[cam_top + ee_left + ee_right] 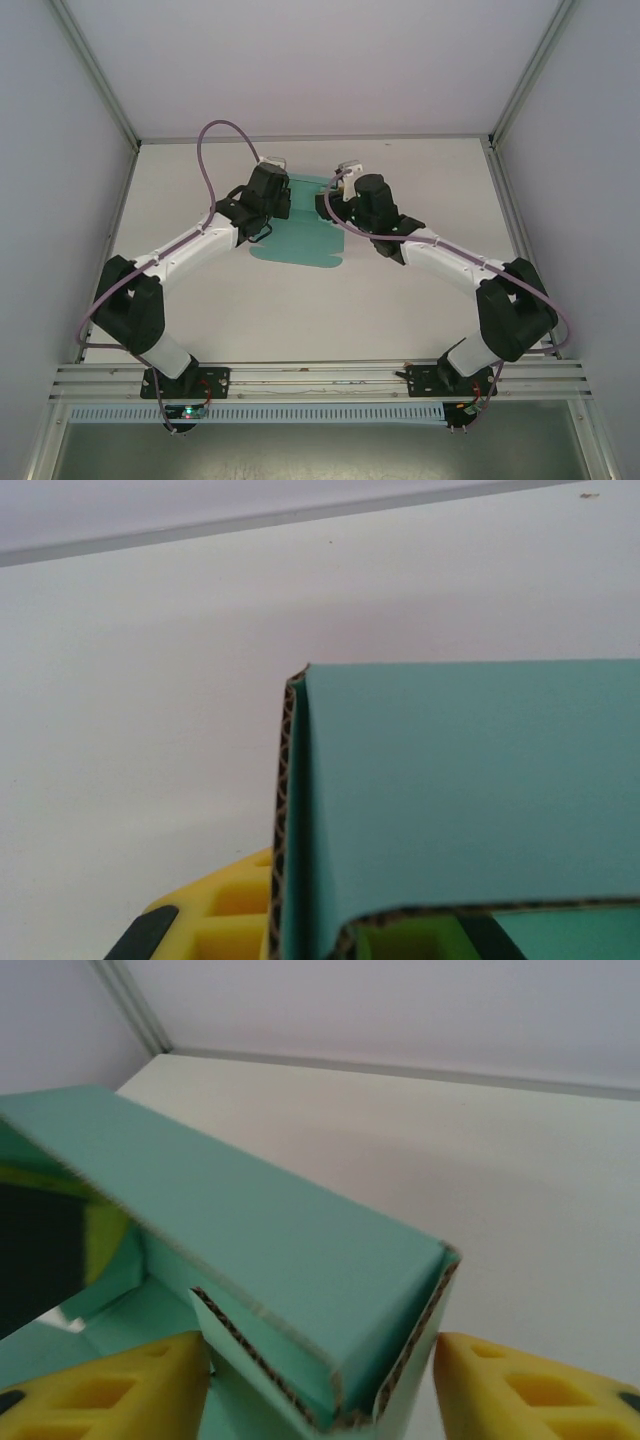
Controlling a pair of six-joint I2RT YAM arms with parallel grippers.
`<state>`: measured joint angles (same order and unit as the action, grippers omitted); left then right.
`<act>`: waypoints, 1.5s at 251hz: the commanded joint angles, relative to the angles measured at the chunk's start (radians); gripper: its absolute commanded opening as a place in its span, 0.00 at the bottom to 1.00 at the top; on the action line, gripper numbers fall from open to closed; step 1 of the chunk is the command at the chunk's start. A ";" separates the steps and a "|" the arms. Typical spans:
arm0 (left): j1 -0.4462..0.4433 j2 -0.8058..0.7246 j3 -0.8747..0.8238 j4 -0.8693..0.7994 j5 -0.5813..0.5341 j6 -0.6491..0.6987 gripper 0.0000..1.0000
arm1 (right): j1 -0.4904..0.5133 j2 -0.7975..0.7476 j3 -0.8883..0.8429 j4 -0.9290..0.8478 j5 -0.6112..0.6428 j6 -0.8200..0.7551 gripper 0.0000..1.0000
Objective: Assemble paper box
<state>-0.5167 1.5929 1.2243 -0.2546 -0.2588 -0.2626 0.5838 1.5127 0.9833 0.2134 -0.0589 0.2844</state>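
my left gripper (pixel 310 935) has its jaws narrow, closed on the paper box (pixel 460 790): an upright wall with a raw corrugated edge runs between my yellow pads (pixel 225 915), and a teal panel folds over from the top of that wall, spreading ahead of me and to my right

my right gripper (pixel 320 1395) has its jaws wide; the doubled-over end of a long folded flap sits between the yellow fingers (pixel 110 1390), just beside each, and i cannot tell whether they squeeze it. the flap slants away to my left

seen from above, the rest of the sheet is held up over the white table (pixel 300 320), towards my bases from both grippers
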 commanded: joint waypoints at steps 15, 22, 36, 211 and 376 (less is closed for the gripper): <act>0.002 0.011 0.039 -0.008 0.003 -0.033 0.00 | -0.039 -0.073 -0.074 0.063 -0.178 0.035 0.69; 0.003 0.011 0.038 -0.009 0.006 -0.035 0.00 | -0.048 -0.076 -0.076 0.059 -0.194 0.040 0.70; 0.002 0.008 0.034 -0.006 0.011 -0.038 0.00 | -0.062 -0.079 -0.079 0.044 -0.205 0.044 0.71; 0.000 0.010 0.035 -0.013 0.091 -0.026 0.00 | -0.050 0.042 -0.023 -0.032 -0.031 0.029 0.41; 0.008 0.104 0.163 -0.425 -0.491 -0.285 0.00 | -0.027 0.222 0.183 -0.268 0.968 0.118 0.00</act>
<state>-0.5507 1.6806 1.3739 -0.3813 -0.3820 -0.4282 0.6697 1.7031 1.1553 0.0875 0.5079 0.3779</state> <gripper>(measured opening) 0.087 0.058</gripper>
